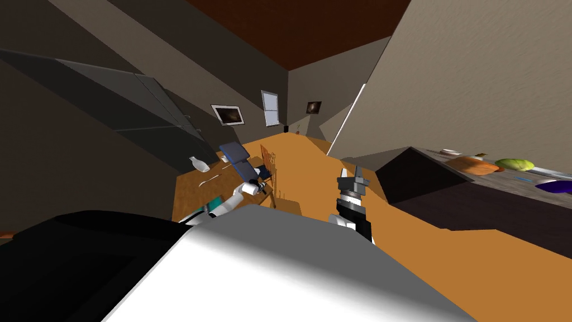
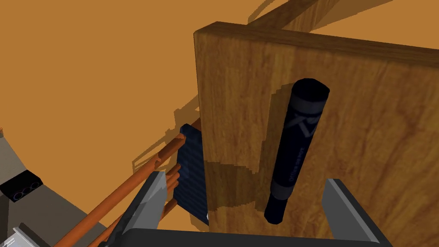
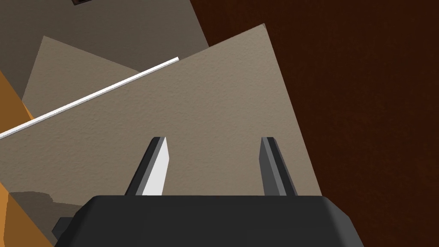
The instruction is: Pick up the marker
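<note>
The marker (image 2: 296,150) is a dark navy cylinder with faint lettering, lying flat on a wooden table top (image 2: 377,128) near its edge. My left gripper (image 2: 246,206) hovers just over it, open, and the marker's near end lies between the two fingers without touching them. In the head view the left gripper (image 1: 263,180) reaches over the table's (image 1: 195,193) near corner. My right gripper (image 1: 352,181) is held up beside the chest, its fingers (image 3: 156,167) apart with nothing between them.
A chair with a blue cushion (image 2: 190,176) and orange-brown rungs stands right against the table's edge. A white bottle-shaped vase (image 1: 198,164) stands on the table farther back. A dark counter (image 1: 424,184) with orange and green things is at the right.
</note>
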